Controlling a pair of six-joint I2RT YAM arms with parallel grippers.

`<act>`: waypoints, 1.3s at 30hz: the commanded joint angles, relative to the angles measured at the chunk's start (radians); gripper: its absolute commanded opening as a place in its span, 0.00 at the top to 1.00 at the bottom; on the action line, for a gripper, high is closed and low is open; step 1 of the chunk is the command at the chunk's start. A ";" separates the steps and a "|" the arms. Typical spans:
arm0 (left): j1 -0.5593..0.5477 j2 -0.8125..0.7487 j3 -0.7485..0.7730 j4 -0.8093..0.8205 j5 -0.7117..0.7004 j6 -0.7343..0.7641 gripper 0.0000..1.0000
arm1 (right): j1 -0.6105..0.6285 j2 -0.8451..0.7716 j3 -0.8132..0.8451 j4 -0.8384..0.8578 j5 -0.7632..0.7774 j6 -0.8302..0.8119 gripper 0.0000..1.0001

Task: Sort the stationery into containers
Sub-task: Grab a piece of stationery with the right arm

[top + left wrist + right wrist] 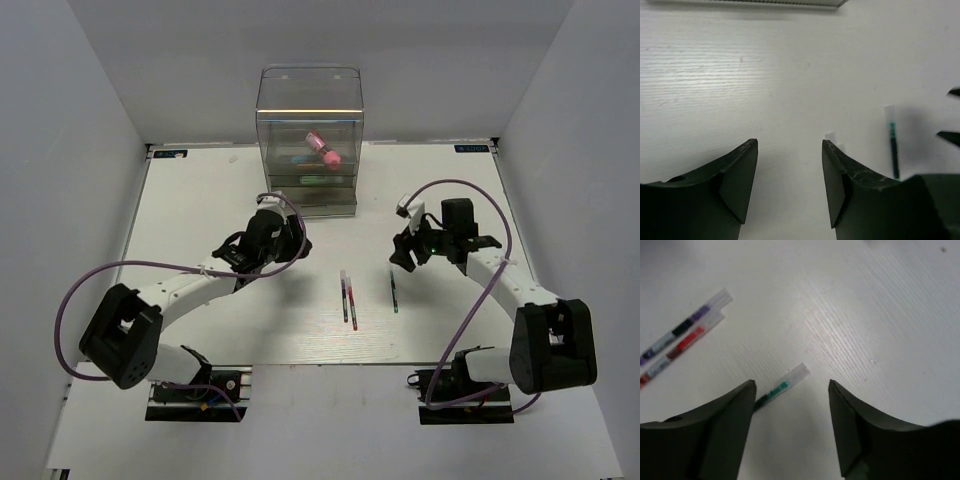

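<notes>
Right gripper (792, 383), jaws apart and empty, hovers over the green pen (777, 389). The purple pen (691, 321) and red pen (688, 340) lie left of it. The left gripper (789, 142), farther left, also gapes empty.

You have a matt white worktop (740, 75) with fine wood-like grain, a glossy clear plastic organiser (308, 100), and a dull black, scuffed left hand (788, 150).

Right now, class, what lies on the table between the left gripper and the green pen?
Between the left gripper and the green pen lie the purple pen and the red pen, side by side; the top view shows it.
</notes>
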 commanded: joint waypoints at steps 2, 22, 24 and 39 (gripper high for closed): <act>-0.022 -0.078 0.039 -0.193 -0.115 0.177 0.36 | -0.006 0.076 0.035 0.064 0.138 0.291 0.28; -0.022 -0.124 -0.028 -0.122 -0.118 -0.092 0.19 | 0.220 0.247 0.118 -0.136 0.486 0.432 0.54; -0.022 -0.113 -0.028 -0.113 -0.118 -0.113 0.19 | 0.234 0.257 0.108 -0.113 0.512 0.433 0.54; -0.012 -0.184 -0.099 -0.146 -0.219 -0.328 0.00 | 0.264 0.347 0.082 -0.103 0.591 0.443 1.00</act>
